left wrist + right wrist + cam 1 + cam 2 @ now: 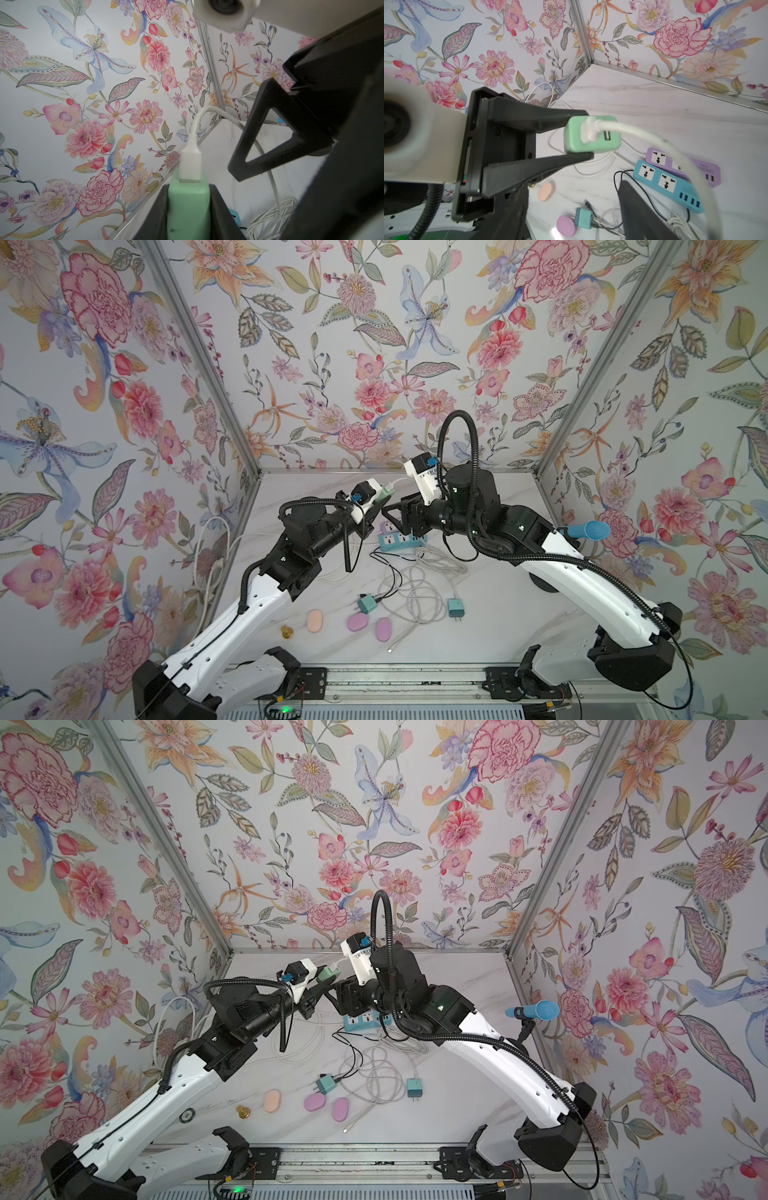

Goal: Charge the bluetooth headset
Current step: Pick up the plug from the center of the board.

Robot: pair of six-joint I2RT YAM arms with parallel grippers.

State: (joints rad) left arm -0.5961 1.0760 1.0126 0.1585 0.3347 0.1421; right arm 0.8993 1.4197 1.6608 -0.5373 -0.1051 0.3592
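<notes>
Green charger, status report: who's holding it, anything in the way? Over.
Left gripper shut on green charger, white cable plugged in. Right gripper open, empty, close alongside. Charger not yet in blue power strip; loose cables beside strip.

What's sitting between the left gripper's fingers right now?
The left gripper is shut on the mint green charger, with a white cable plugged into it. The right wrist view shows it clearly.

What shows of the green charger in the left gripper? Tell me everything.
The green charger is a mint-green block with rounded corners, matte plastic by its look. On its face a white cable plug fills one port; a second port is empty. The left gripper holds it off the table between its black fingers, which press on two opposite sides. Its prongs are hidden. Nothing else touches it.
</notes>
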